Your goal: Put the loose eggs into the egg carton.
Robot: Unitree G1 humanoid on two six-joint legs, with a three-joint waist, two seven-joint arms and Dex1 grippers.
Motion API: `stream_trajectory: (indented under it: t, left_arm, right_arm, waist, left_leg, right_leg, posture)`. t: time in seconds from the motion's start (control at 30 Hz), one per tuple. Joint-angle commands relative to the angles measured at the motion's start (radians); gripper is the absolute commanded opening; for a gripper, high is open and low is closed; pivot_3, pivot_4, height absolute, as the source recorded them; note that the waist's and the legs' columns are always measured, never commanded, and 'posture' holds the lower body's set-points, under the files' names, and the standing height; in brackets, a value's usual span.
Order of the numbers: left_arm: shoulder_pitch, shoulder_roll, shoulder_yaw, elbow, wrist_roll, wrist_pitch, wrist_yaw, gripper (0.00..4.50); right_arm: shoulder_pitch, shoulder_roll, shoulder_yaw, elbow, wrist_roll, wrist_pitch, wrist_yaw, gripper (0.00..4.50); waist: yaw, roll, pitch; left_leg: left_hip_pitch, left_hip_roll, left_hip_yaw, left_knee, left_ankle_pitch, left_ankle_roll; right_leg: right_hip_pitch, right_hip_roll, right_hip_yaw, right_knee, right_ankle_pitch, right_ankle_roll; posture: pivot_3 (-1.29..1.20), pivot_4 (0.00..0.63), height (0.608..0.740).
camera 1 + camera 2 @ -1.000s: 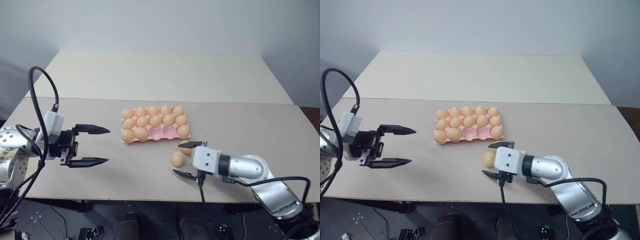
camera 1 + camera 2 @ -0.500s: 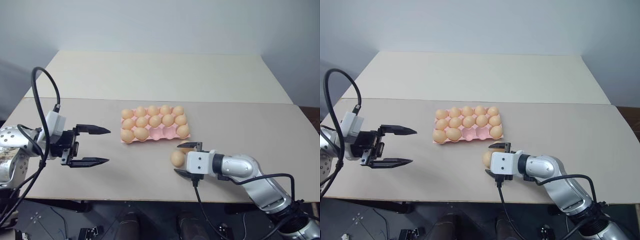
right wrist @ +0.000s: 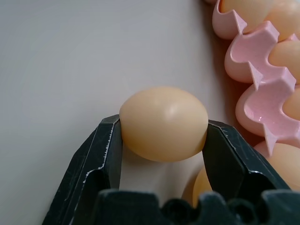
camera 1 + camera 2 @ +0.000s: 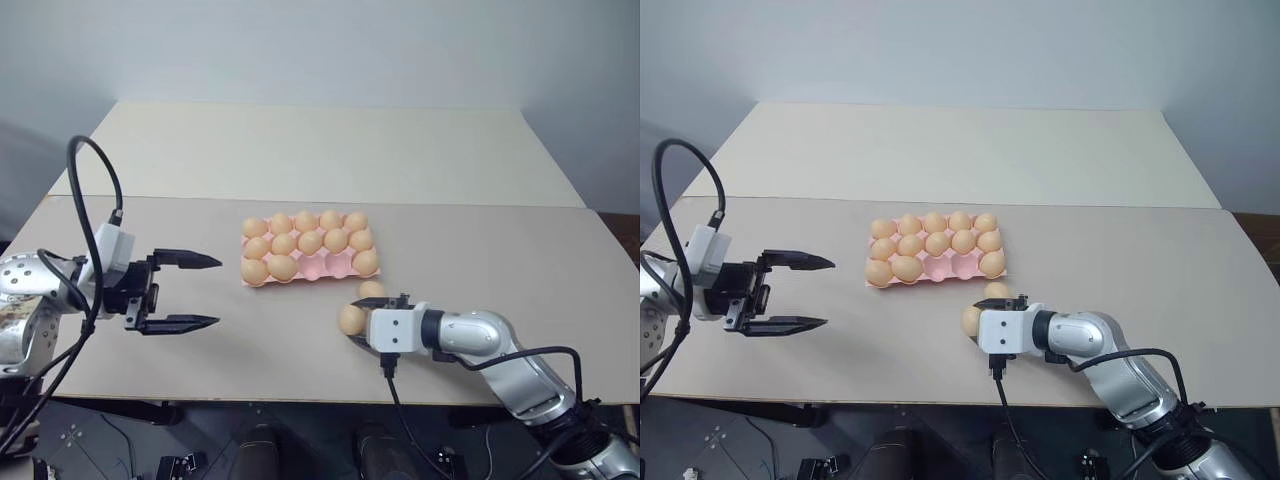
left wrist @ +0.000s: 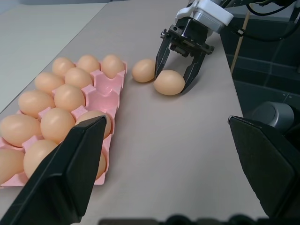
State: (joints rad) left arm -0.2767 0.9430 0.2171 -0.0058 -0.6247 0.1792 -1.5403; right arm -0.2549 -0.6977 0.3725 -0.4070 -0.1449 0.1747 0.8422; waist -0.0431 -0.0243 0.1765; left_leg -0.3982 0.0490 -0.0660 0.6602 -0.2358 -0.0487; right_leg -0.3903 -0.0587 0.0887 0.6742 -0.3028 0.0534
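Near the front edge of the desk (image 4: pixel 200 380), right of its middle, my right hand (image 4: pixel 357 322) has both fingers pressed against the sides of one egg (image 4: pixel 351 318), which sits on the desk surface between them. From the right wrist camera the egg (image 3: pixel 163 123) is clamped at its widest part, black pads touching it on both sides. A second loose egg (image 4: pixel 372 290) lies just behind the hand, between it and the carton (image 4: pixel 310 266), close to the carton's front right corner. The carton sits about mid-desk, its back and middle rows full; the front row has eggs at the left and one at the right end, with bare pink cups between them. My left hand (image 4: pixel 205 291) hangs over the left part of the desk, well apart from the carton, fingers spread wide with nothing between them, pointing toward the carton. From the left wrist camera the right hand (image 5: pixel 177 84) straddles its egg (image 5: pixel 168 82), the other egg (image 5: pixel 144 70) just beside it
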Motion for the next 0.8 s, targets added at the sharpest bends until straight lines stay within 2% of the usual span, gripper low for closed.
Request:
stream_trajectory:
  t: [0.03, 0.17, 0.3, 0.47, 0.7, 0.73, 0.8]
  left_arm:
    - [-0.019, 0.004, 0.015, 0.004, 0.005, -0.013, -0.001, 4.5]
    - [-0.022, 0.002, 0.019, 0.013, 0.005, -0.014, 0.0, 4.5]
    - [-0.023, -0.006, 0.018, 0.026, 0.008, -0.018, 0.001, 4.5]
    - [-0.013, -0.015, 0.021, 0.015, 0.013, -0.02, 0.011, 4.5]
    - [0.025, -0.005, 0.048, -0.005, 0.011, -0.016, 0.026, 4.5]
    - [0.027, -0.006, 0.048, -0.003, 0.013, -0.019, 0.026, 4.5]
    - [0.031, -0.009, 0.048, -0.002, 0.014, -0.022, 0.029, 4.5]
  right_arm:
    - [-0.007, 0.021, -0.073, -0.085, 0.062, 0.038, -0.003, 2.42]
    - [-0.058, 0.072, -0.108, -0.088, 0.081, 0.097, -0.034, 2.42]
    - [-0.242, 0.198, -0.054, 0.063, 0.03, 0.122, -0.09, 2.42]
    - [-0.353, 0.311, -0.001, 0.242, -0.009, 0.079, -0.134, 2.42]
    - [-0.367, 0.315, 0.0, 0.308, -0.002, 0.018, -0.106, 2.42]
    - [-0.369, 0.314, 0.004, 0.317, -0.007, 0.008, -0.106, 3.06]
    - [-0.371, 0.323, 0.002, 0.33, -0.005, 0.001, -0.109, 3.56]
  waist:
    - [0.0, 0.0, 0.0]
    - [-0.003, 0.0, 0.0]
    - [-0.011, 0.0, 0.0]
    - [-0.01, 0.0, 0.0]
    - [-0.005, 0.001, 0.001]
    - [-0.005, 0.001, 0.001]
    - [-0.006, 0.001, 0.001]
  left_leg:
    - [0.0, 0.0, 0.0, 0.0, 0.0, 0.0]
    - [0.0, 0.0, 0.0, 0.0, 0.0, 0.0]
    - [0.0, 0.0, 0.0, 0.0, 0.0, 0.0]
    - [0.0, 0.0, -0.001, -0.001, 0.0, 0.0]
    - [-0.001, 0.0, -0.001, -0.001, 0.0, 0.0]
    - [-0.001, 0.0, -0.001, -0.001, 0.0, 0.0]
    - [-0.001, 0.0, -0.001, -0.001, 0.0, 0.0]
  right_leg:
    - [0.0, 0.0, 0.0, 0.0, 0.0, 0.0]
    - [0.0, 0.0, 0.0, 0.001, 0.0, 0.0]
    - [-0.001, 0.0, 0.0, 0.001, 0.0, 0.0]
    - [-0.002, 0.0, 0.0, 0.003, 0.0, -0.001]
    - [-0.004, 0.0, 0.0, 0.004, 0.0, -0.001]
    - [-0.004, 0.0, 0.0, 0.005, 0.0, -0.001]
    - [-0.004, 0.0, 0.0, 0.005, 0.0, -0.001]
  posture:
    - [0.0, 0.15, 0.74]
    - [0.0, 0.15, 0.74]
    - [0.0, 0.15, 0.74]
    - [0.0, 0.15, 0.74]
    - [0.0, 0.15, 0.74]
    - [0.0, 0.15, 0.74]
    - [0.0, 0.15, 0.74]
